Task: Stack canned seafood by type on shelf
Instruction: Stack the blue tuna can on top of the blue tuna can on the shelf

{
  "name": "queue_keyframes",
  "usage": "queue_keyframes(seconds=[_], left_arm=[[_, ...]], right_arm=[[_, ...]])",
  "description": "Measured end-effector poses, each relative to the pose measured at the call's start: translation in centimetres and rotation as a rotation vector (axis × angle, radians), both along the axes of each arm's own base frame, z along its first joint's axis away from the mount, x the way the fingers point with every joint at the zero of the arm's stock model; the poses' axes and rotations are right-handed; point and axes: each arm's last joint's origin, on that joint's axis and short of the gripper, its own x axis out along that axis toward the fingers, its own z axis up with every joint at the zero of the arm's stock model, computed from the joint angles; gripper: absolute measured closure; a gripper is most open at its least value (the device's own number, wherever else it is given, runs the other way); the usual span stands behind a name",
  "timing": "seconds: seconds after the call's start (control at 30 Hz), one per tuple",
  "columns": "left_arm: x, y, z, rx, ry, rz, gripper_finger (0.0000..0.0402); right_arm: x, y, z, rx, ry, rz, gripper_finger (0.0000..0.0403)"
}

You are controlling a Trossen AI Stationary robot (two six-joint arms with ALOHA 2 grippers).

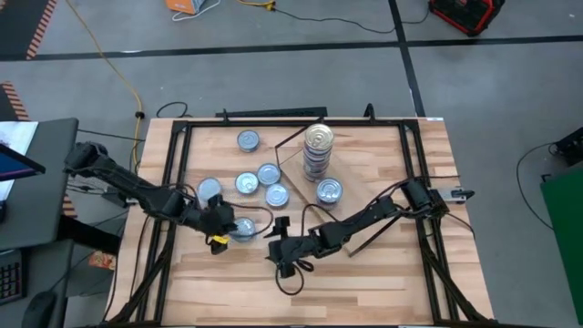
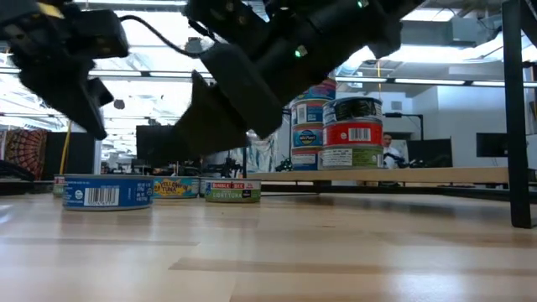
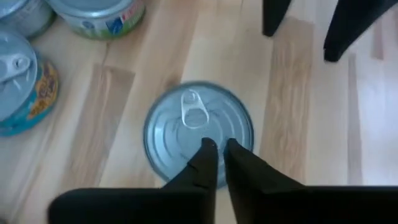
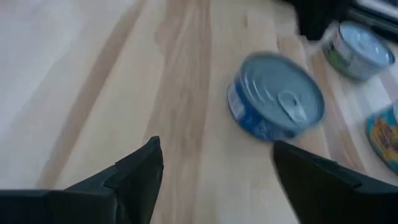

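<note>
Broadly, the plank desk (image 1: 383, 273) fills the high view, with a dark frame running round its edges. On its far right part lies the shelf (image 1: 364, 178), a light-wood board, carrying a tall stack of tins (image 1: 318, 150) and, just beside it, a shorter stack (image 1: 329, 190). In the low view the stacks show a red-labelled tin (image 2: 358, 132) among blue ones.

Left of the shelf, loose tuna tins (image 1: 260, 178) lie flat on the desk in a small cluster, one more (image 1: 248, 140) sitting apart near the far edge and another (image 1: 209, 188) off to the left.

Nearer the front, the left arm reaches in from the left, and its tool (image 1: 221, 223) hangs over a blue-labelled tin (image 3: 198, 134), the fingers (image 3: 239, 165) pressed nearly together above the lid's pull tab, grasping nothing. That tin rests on the desk, well apart from the shelf.

From the right, the right arm stretches toward the desk's middle; its tool (image 1: 282, 244) stands spread wide and empty, with the same tin near it on the bare wood, beyond the tips.
</note>
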Motion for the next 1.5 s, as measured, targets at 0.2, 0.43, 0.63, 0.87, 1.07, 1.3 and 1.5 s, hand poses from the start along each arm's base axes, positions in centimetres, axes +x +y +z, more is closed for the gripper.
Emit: queue_keyframes(seconds=[0.2,0.43,0.63,0.87,1.07,1.3,1.5], left_arm=[[-1.0,-1.7,-0.2,0.084,-0.033,-0.018,0.0301],[-2.1,-4.2,-0.7,0.21,-0.068,-0.11,0.0272],[-2.2,-6.0,-2.2,0.338,-0.071,-0.187,0.0288],[-2.0,-6.8,-3.8,0.461,-0.023,-0.24,0.0284],[-1.8,-7.0,-4.8,0.529,0.03,-0.316,0.0293],[-1.2,-7.7,-6.7,0.673,0.101,-0.463,0.033],[-0.6,-8.5,-7.2,0.819,0.122,-0.474,0.0341]], right_arm=[[0.4,-0.3,1.2,-0.004,0.015,-0.009,0.0076],[0.5,-0.3,2.6,0.006,0.015,-0.021,0.0076],[0.8,-0.2,3.3,-0.005,0.006,-0.03,0.0076],[1.6,-1.0,4.5,0.057,0.006,0.0,0.0076],[2.2,-2.1,5.1,0.064,-0.009,-0.007,0.0076],[2.3,-2.4,5.0,0.097,0.004,0.031,0.0076],[2.2,-2.3,5.6,0.116,0.002,0.054,0.0076]])
